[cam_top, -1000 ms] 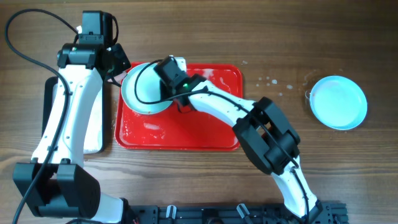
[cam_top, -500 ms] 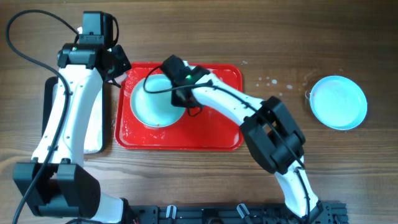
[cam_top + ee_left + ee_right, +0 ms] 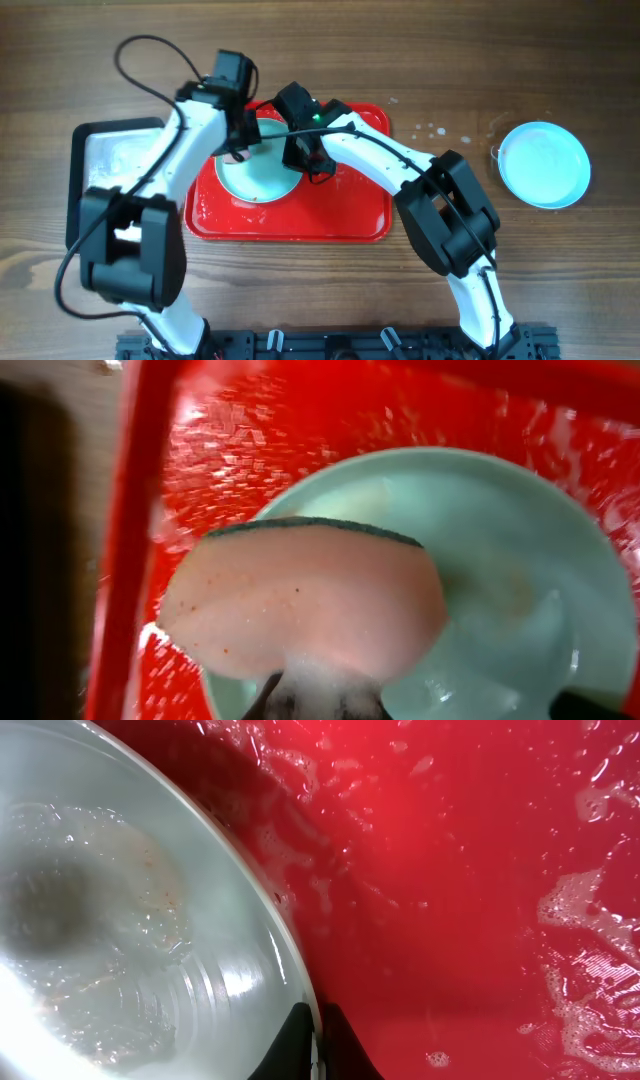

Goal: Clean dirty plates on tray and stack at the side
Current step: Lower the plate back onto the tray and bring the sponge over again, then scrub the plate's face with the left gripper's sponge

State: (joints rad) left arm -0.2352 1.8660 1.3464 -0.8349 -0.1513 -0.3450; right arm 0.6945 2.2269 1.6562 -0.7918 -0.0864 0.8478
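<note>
Plate lies flat at the left end of the red tray, wet and sudsy. Right gripper is closed hard on its rim, one finger inside the lip and one outside. That is a thin bite on slick glaze, so I reckon it could slip off, or lever the plate up if I drag sideways. Left gripper is clamped on the pink sponge, which is over the plate's left half; I cannot tell if it is touching. A hard scrub could shove the plate across the soapy film toward the tray wall. Both arms crowd one spot, so a clash is likely if I rush. Farther off, the second plate sits well apart on the table: a long wet carry, with a drop risk
</note>
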